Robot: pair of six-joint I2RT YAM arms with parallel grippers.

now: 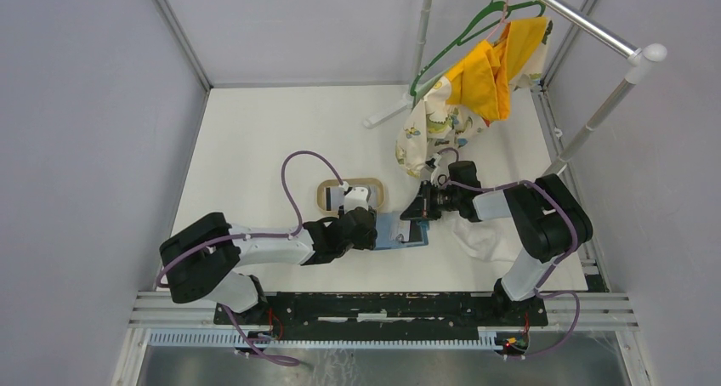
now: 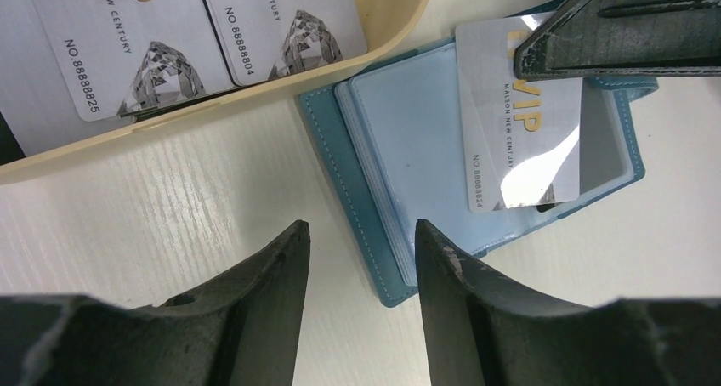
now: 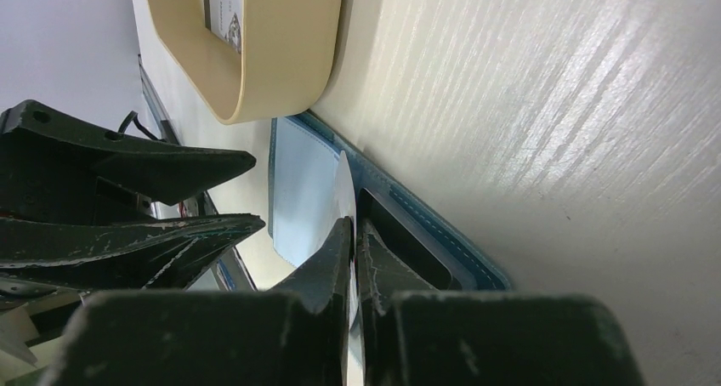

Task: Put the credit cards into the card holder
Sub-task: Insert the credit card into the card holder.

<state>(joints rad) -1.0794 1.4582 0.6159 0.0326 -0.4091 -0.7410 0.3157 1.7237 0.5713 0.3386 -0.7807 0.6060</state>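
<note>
My right pincer (image 3: 350,229) is pinched shut on a silver card (image 2: 519,139), holding it over the clear sleeves of the open blue card holder (image 2: 400,148). The holder lies flat on the white counter (image 2: 170,207), just beside the tan tray (image 2: 391,12). My left pincer (image 2: 361,233) hovers empty, jaws parted, above the holder's edge. A 2nd card (image 2: 127,54) and a 3rd card (image 2: 281,20) lie in the tray. I judge the step in hand to be inserting card 1. Next I must find a sleeve's mouth and slide the card in, probably with my left pincer steadying the holder.
</note>
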